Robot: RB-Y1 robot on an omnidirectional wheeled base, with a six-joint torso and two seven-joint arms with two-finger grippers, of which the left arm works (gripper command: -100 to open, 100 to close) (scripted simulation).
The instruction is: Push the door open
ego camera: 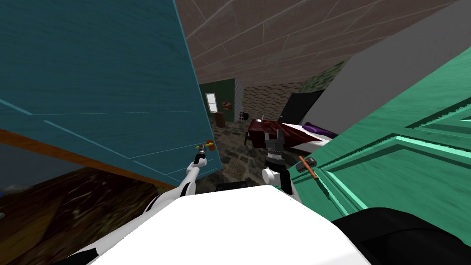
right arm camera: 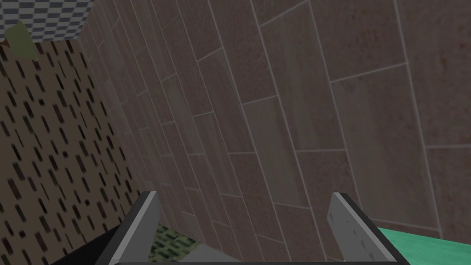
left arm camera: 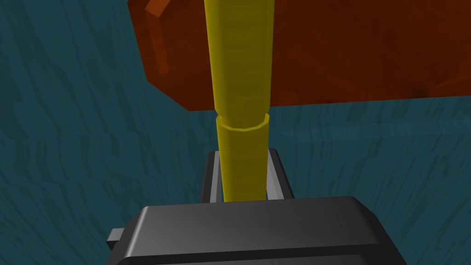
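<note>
Teal door [ego camera: 101,83] is the one you're working. It takes up the left side of the head view, and its yellow lever handle [ego camera: 202,146] sticks out right by the door's free edge, mounted on an orange plate [left arm camera: 345,50]. Your left gripper [ego camera: 201,150] is on that lever. In the left wrist view the two fingers [left arm camera: 280,177] pinch it from either side, with the lever running straight up out of the jaws. That makes sense, since a hold at the free edge gives you the most leverage for swinging the panel.

The door looks partly open to me. There's a gap past its edge and you can see through to a room with a bed [ego camera: 285,131].

Your right gripper [ego camera: 274,135] is held up in the middle of the doorway with its fingers [right arm camera: 142,225] spread wide and nothing between them. I'd guess it's parked there to stay out of the swing.

Watch the green door [ego camera: 404,156] close on your right. Its own brown handle [ego camera: 307,166] sits at its near edge, just beside the right arm, so you could snag it if you roll forward while pushing.
</note>
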